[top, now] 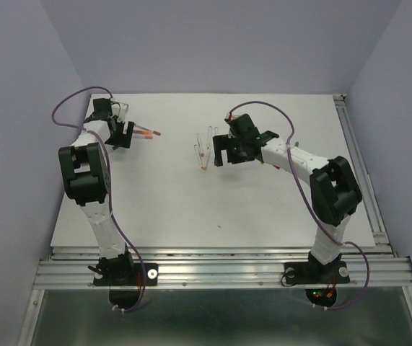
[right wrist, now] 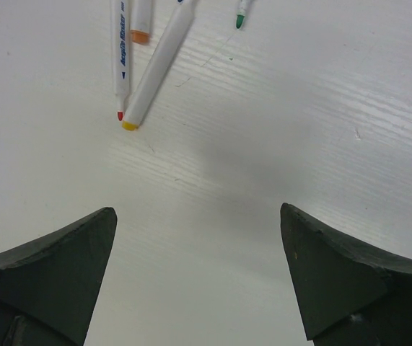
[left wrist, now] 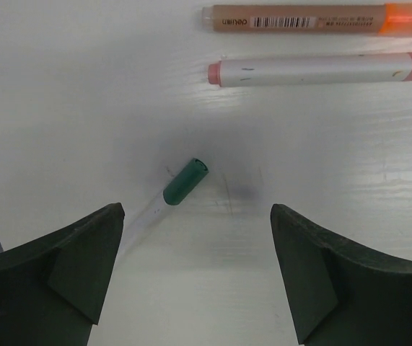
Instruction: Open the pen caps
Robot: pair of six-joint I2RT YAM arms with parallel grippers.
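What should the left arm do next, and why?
Probably ease the left gripper forward and down over the green cap: its jaws stand open and empty, and the cap sits on its pen, lying just ahead of them.

White table w/ pale lilac walls round it & a ribbed metal rail along the near edge. Left wrist view: tan pen body w/ barcode lies parallel to & just above a white pen body; a thin white barrel lies diag. lower down, well apart. Right wrist view: printed marker body, red tip, & plain white body, yellow end, converge till nearly touching; green-tipped pen apart at top.
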